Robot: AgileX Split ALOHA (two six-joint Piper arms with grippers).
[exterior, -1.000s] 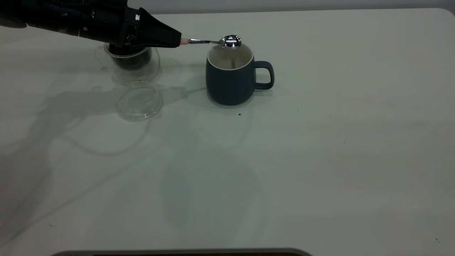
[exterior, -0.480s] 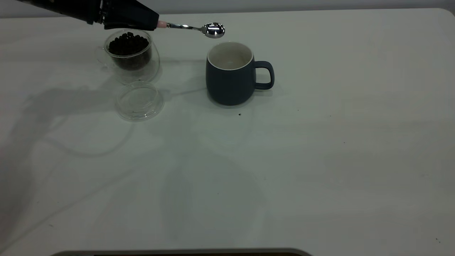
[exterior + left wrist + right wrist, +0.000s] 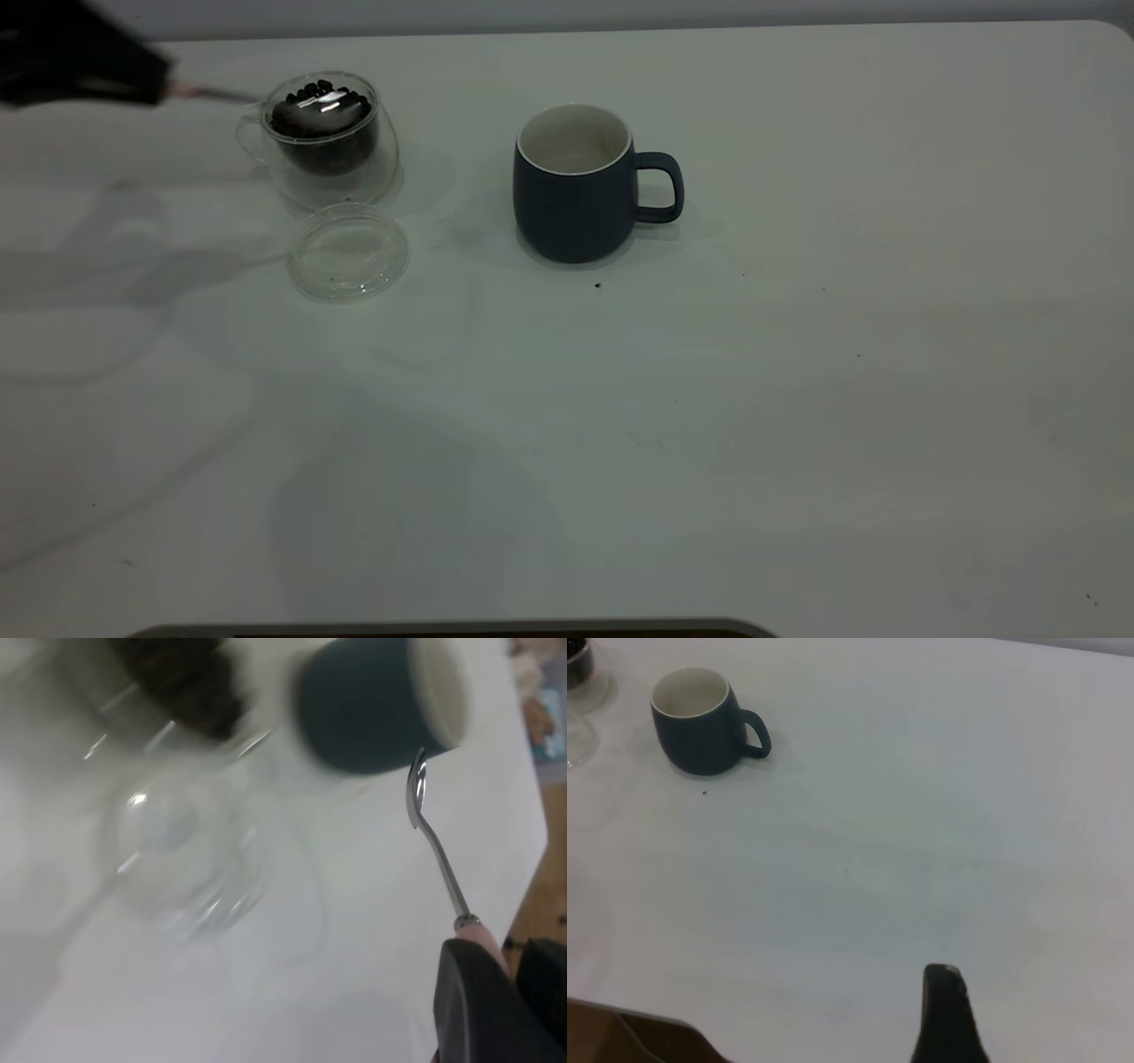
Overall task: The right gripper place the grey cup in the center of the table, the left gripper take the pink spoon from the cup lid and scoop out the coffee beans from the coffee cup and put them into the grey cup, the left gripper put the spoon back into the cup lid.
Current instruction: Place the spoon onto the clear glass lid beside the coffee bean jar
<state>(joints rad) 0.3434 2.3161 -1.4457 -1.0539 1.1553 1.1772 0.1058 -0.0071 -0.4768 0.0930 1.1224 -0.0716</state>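
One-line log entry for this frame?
left gripper: holds spoon over coffee cup | grey cup: upright, centre | lid: empty | right arm: parked

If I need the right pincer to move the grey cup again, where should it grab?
Probably by the handle of the grey cup: it sticks out toward the right arm's side, clear of other objects, and the cup stands upright. Come in from the right, closing across the loop.

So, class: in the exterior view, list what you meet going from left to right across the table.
Left claw holding the pink spoon → glass coffee cup of beans → grey cup.
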